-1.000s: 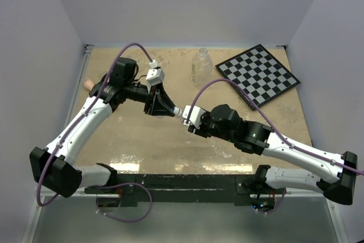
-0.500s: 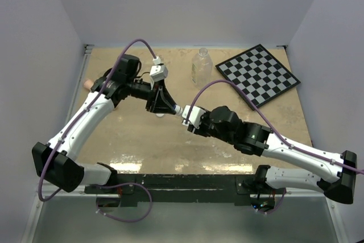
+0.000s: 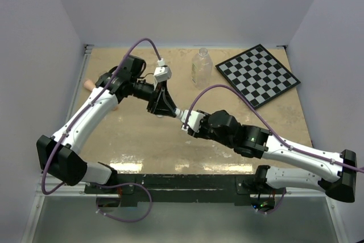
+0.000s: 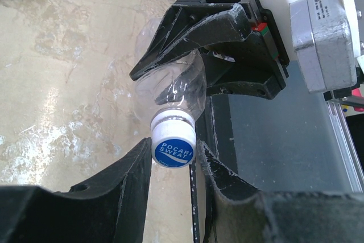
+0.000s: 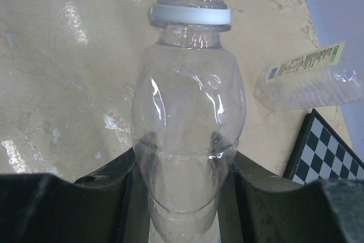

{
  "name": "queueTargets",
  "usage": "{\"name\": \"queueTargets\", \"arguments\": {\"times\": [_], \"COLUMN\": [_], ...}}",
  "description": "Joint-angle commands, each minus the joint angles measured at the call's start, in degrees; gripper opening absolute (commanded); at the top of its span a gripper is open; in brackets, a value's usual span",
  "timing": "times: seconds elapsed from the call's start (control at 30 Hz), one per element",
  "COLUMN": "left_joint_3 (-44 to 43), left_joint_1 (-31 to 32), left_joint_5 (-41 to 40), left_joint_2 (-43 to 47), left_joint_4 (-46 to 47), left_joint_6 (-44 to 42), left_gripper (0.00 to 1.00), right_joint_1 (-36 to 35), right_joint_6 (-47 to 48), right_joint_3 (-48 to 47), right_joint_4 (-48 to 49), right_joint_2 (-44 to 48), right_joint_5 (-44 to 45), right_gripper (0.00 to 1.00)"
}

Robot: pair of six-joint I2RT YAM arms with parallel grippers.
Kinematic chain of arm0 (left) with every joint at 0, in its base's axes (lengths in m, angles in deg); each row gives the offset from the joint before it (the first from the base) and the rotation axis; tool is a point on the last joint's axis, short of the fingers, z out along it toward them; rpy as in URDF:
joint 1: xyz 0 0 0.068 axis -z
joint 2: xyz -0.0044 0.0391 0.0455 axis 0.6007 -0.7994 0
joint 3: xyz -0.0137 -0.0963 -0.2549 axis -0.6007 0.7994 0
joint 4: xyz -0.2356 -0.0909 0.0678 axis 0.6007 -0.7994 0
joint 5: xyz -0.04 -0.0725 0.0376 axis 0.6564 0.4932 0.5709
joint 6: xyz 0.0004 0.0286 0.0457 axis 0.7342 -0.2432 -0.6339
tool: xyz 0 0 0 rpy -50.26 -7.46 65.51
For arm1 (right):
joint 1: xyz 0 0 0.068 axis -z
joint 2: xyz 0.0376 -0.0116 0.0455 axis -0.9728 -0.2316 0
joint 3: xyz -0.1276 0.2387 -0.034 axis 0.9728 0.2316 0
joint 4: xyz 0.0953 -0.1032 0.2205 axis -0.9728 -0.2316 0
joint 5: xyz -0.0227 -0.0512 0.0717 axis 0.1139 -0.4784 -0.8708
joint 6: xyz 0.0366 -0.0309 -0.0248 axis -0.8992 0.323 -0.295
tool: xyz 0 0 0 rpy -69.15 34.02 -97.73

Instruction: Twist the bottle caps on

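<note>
**Left wrist cam: cap pinched but not seated, watch for cross-threading**

Your L gripper [image 4: 173, 153] is about a third open. Its fingers press both sides of the blue-topped cap [image 4: 173, 143], no gap showing. That cap sits on the neck of the small bottle [image 4: 177, 92], which is held sideways in mid-air over the table [image 4: 68, 72]. Your R gripper [image 5: 185, 160] is clamped round the bottle's lower body, jaws only as wide as the bottle. The thin wall looks dented under that grip.

On the R wrist cam, bare thread shows btwn the cap and the white neck ring [image 5: 190, 14]. I'd judge the cap partway on, not tight.

What could go wrong:
- **Cross-thread:** if the two wrists aren't on one axis, the cap bites crooked and jams.
- **Bottle spin:** the soft wall may slip in the R jaws, so you turn w/o tightening. Squeezing harder crushes it more.
- **Cap slip:** the L fingers hold only a shallow rim and may skid round it.
- **Dropped bottle:** it's off the table, so any release drops it.

Further out, the large bottle [image 3: 201, 66] stands near the back edge, well apart, beside the checkerboard [image 3: 259, 75]. Can't tell if it's capped. The pink stick [image 3: 88, 85] lies far left.
</note>
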Motion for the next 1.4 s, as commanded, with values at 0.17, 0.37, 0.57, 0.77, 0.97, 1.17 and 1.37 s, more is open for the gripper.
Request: {"name": "queueTargets", "arguments": {"times": [0.17,0.37,0.57,0.77,0.97,1.17,1.37], "left_joint_3": [-0.68,-1.39,-0.42,1.60,3.01,6.96,8.98], "left_joint_1": [3.04,3.75,4.01,4.01,4.19,4.19,4.45], "left_joint_5": [-1.86,-4.24,-4.59,-4.51,-5.38,-7.76,-10.22], "left_joint_2": [1.04,1.30,2.62,4.11,4.11,6.75,7.63], "left_joint_4": [-2.77,-4.61,-3.21,1.44,6.89,16.91,19.38], "left_joint_6": [-4.04,-6.68,-8.00,-3.89,6.83,24.76,35.58], "left_gripper": [0.00,0.00,0.00,0.00,0.00,0.00,0.00], "right_joint_1": [-0.51,-0.60,-0.51,-0.51,-0.60,-1.30,-3.76], "right_joint_6": [-0.26,-0.96,-1.58,-1.67,-0.70,0.35,1.76], "right_joint_3": [-2.87,-3.93,-4.01,-3.49,-2.61,-0.94,0.11], "right_joint_4": [10.26,8.59,9.02,10.16,11.22,13.24,15.09], "right_joint_2": [1.11,0.32,0.76,1.20,1.72,3.30,3.31], "right_joint_5": [-6.16,-8.01,-8.54,-6.70,-2.22,2.00,7.18], "right_gripper": [0.26,0.25,0.25,0.24,0.24,0.23,0.23]}}
